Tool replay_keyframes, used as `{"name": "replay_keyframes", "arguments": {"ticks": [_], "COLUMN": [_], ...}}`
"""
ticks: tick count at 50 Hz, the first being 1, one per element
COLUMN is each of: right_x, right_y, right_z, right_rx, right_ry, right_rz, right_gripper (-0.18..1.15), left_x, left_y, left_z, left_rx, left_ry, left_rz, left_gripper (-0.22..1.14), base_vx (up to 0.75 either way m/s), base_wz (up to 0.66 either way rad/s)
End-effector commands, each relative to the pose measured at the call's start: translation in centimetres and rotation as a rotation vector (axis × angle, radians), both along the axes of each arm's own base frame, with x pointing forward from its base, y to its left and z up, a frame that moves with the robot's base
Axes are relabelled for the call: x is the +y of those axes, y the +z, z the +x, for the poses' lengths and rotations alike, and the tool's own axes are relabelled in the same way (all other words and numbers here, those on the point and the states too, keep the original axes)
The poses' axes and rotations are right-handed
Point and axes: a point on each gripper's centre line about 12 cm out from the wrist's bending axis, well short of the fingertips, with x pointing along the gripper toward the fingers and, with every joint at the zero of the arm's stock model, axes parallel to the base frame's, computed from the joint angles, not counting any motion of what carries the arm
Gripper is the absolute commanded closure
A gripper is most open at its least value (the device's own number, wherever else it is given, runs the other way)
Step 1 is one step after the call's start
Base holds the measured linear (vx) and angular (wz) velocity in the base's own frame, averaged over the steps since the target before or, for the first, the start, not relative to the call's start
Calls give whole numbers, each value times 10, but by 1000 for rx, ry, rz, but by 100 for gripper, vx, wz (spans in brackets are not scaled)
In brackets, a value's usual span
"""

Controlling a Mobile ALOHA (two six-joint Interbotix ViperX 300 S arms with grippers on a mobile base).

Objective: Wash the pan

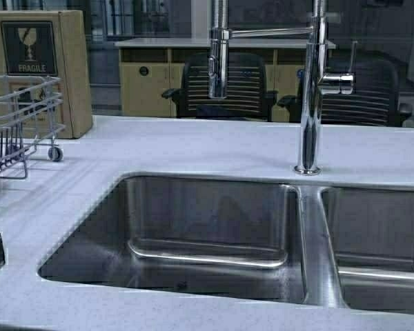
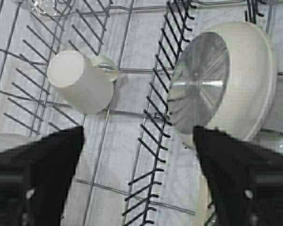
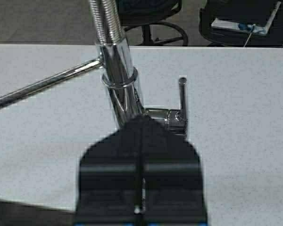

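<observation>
In the left wrist view the pan stands on edge in a wire dish rack, its cream rim around a shiny metal base that faces the camera. Its handle is partly visible. My left gripper is open and empty above the rack, with one finger just in front of the pan's lower edge and the other finger apart from it. In the high view the pan is out of view; only the rack's end shows at the far left. My right gripper is shut and empty, pointing at the faucet base.
A white mug lies in the rack beside the pan. A double steel sink sits in the counter, with a tall faucet and its lever behind. A cardboard box stands at the back left.
</observation>
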Motion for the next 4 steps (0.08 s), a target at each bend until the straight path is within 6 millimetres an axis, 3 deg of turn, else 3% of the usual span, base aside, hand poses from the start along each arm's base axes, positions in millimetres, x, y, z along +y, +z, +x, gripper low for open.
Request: {"name": "replay_keyframes", "arguments": {"ticks": [1,4], "right_x": [1,1], "right_y": [11,11], "right_z": [2,2], "right_rx": [-35,-37], "right_ry": [3,3], "right_rz": [1,1], "right_gripper": [92,92], "left_x": [0,0], "left_y": [7,7], "left_z": [2,2], "left_rx": [-25,-25], "left_ry": [-1,-1], "left_rz": [1,1], "left_gripper": [-9,-9], "base_vx": [0,0], "base_wz": [0,0]}}
